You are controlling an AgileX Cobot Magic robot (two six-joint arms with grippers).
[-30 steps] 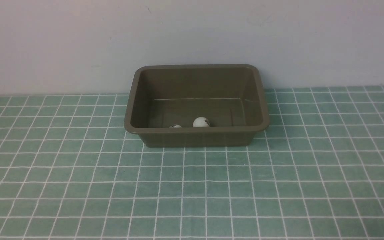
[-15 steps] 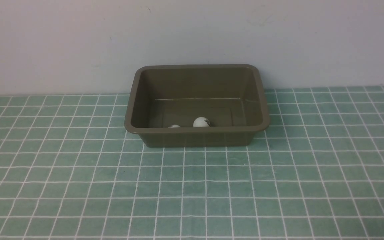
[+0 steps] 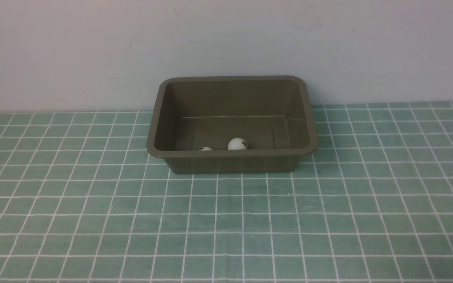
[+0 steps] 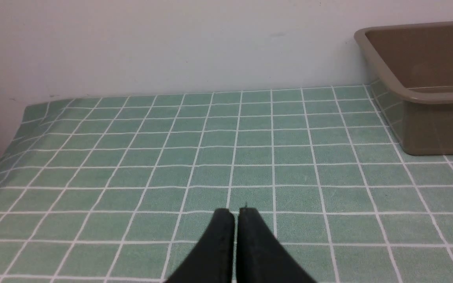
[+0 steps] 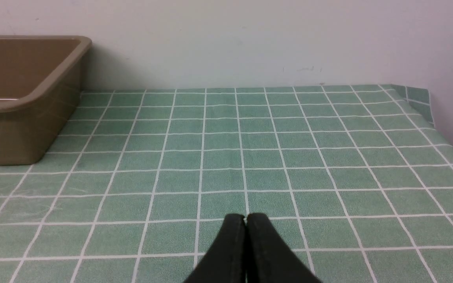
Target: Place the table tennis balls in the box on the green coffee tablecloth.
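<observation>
Step in hand: both balls already lie inside the bin, so I judge the task is at its close; the step is to pull the arms back and rest them clear of the bin
How to do it well: keep both arms low and well away from the bin's rolled rim, so that nothing nudges it; move slowly and leave the pincers as they are, since a knock to the wall could set the light balls rolling
Balls: two small matte white table tennis balls; the larger-showing ball (image 3: 237, 144) rests on the floor near the front wall; the second ball (image 3: 205, 149) lies to its left, mostly hidden behind the front rim, so it is probably touching or just beside that wall, though I cannot tell which
Bin: one rectangular olive-brown plastic box (image 3: 232, 161) with rounded corners and sloping walls; it stands upright at the far side of the cloth, near the pale wall
Cloth: one teal-green tablecloth (image 3: 226, 220) with a grid of thin white lines; no ball lies on it in any view
Left pincer: the left gripper (image 4: 236, 214) has its two black jaws pressed together, holding nothing; it hangs over bare cloth, well apart from the bin
Right pincer: the right gripper (image 5: 245, 219) likewise has its jaws together and empty, over bare cloth on the bin's other side
Count: two balls, one bin, one cloth, two pincers
</observation>
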